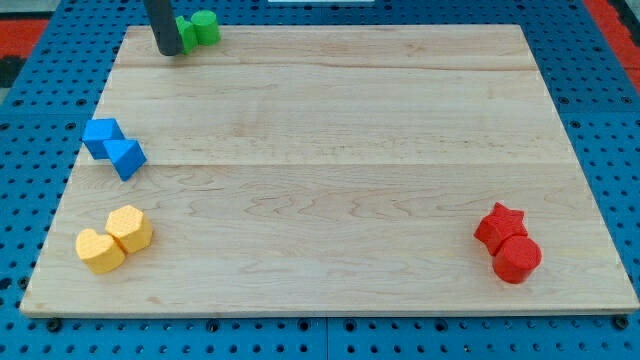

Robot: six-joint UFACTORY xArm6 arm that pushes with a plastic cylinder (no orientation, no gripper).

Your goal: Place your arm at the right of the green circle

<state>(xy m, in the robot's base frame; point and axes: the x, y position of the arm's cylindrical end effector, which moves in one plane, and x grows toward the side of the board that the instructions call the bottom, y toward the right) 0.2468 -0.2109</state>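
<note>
The green circle (206, 27) sits at the board's top left edge, touching a second green block (185, 33) on its left. My tip (168, 51) is at the lower end of the dark rod, just left of and slightly below the second green block, so both green blocks lie to its right. The rod partly hides that second green block, whose shape I cannot make out.
Two blue blocks (114, 147) touch at the left edge. A yellow hexagon (130, 228) and a yellow heart (99, 250) sit at the bottom left. A red star (500, 226) and a red circle (517, 259) sit at the bottom right. The wooden board (340, 170) lies on blue pegboard.
</note>
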